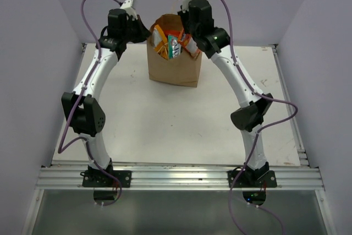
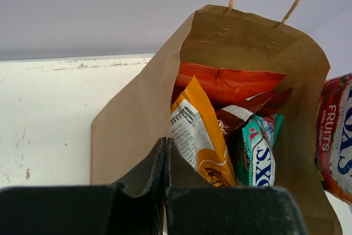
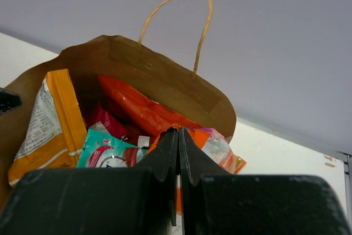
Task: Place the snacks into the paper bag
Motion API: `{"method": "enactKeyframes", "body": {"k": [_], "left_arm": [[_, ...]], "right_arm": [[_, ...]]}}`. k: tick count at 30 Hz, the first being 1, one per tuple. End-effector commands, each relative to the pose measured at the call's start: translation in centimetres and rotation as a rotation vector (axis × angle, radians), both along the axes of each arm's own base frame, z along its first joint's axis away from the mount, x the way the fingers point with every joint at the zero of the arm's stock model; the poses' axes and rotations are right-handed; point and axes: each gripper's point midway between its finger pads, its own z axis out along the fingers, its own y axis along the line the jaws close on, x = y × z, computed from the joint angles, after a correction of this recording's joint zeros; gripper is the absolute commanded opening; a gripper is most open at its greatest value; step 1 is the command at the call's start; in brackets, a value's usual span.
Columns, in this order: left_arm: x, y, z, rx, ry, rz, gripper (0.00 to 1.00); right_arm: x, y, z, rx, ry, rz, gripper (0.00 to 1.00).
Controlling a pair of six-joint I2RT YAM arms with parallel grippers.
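Observation:
The brown paper bag (image 1: 175, 70) stands upright at the back middle of the table, mouth open. In the left wrist view it (image 2: 137, 114) holds a red-orange packet (image 2: 228, 83), a tall yellow-orange packet (image 2: 201, 136), a dark red packet (image 2: 247, 115) and a teal-green packet (image 2: 258, 155). My left gripper (image 2: 166, 149) is shut on the bag's left rim. My right gripper (image 3: 178, 136) is shut on a red-orange and white packet (image 3: 223, 152), held at the bag's right rim; that packet also shows in the left wrist view (image 2: 335, 136). The bag's handles (image 3: 181, 20) stand up behind.
The white table (image 1: 165, 119) is walled by purple panels on the left, back and right. A metal rail (image 1: 181, 177) runs along the near edge, with both arm bases on it. Another rail (image 1: 289, 108) runs down the right side.

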Motion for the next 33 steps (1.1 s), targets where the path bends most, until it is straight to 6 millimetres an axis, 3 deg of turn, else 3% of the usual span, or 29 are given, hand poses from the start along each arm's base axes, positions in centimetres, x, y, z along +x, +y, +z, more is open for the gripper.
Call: {"method": "enactKeyframes", "body": {"k": [1, 10, 21, 33], "left_arm": [[-0.3, 0.1, 4.5, -0.041, -0.109, -0.007, 0.0], [-0.7, 0.1, 4.7, -0.045, -0.11, -0.009, 0.0], [-1.2, 0.3, 5.1, -0.045, -0.114, 0.0, 0.0], [-1.4, 0.3, 5.3, -0.049, -0.115, 0.01, 0.0]], "right_arm": [[-1.4, -0.1, 8.1, 0.154, -0.191, 0.036, 0.0], [-2.8, 0.5, 12.5, 0.289, -0.28, 0.101, 0.0], [-4.5, 3.7, 14.3, 0.415, -0.296, 0.243, 0.0], [-5.2, 3.6, 15.6, 0.441, -0.322, 0.257, 0.0]]}}
